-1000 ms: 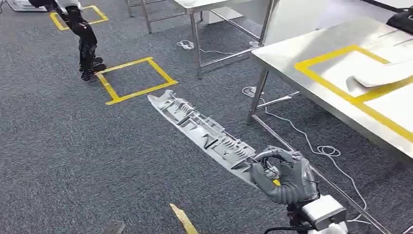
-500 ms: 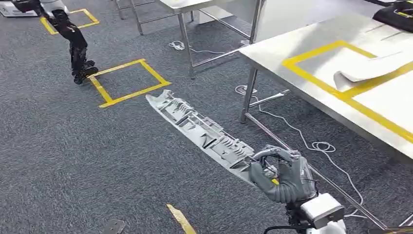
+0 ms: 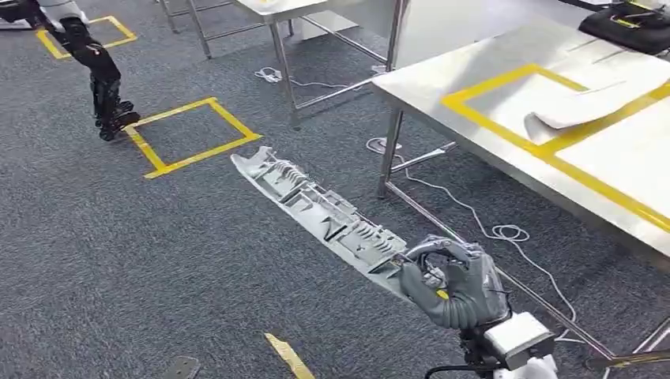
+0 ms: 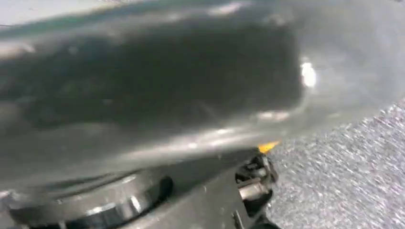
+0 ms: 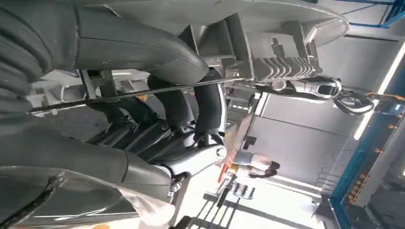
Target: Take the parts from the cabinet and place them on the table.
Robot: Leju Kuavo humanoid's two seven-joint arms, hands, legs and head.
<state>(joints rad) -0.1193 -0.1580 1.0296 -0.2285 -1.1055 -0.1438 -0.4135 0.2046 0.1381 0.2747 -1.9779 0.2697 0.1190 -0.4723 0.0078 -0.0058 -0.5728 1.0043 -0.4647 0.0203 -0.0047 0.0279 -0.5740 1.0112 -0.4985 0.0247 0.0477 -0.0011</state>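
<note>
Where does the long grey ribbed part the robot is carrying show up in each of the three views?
Head view: grey part runs diagonally across the centre, over carpet.
Right wrist view: along the picture's upper edge.
Left wrist view: too blurred to tell.
Shared landmark: the right hand gripping its near end.

The head view looks forward and down from high on the robot onto grey carpet, with the steel table [image 3: 506, 134] to the right of the long grey ribbed part [image 3: 324, 217] held out ahead. The right wrist view sits close behind the right hand [image 5: 143, 95], looking along the underside of that same part [image 5: 272, 52] toward the room beyond. The left wrist view is very close to a blurred grey surface, with carpet [image 4: 344, 176] beside it.
</note>
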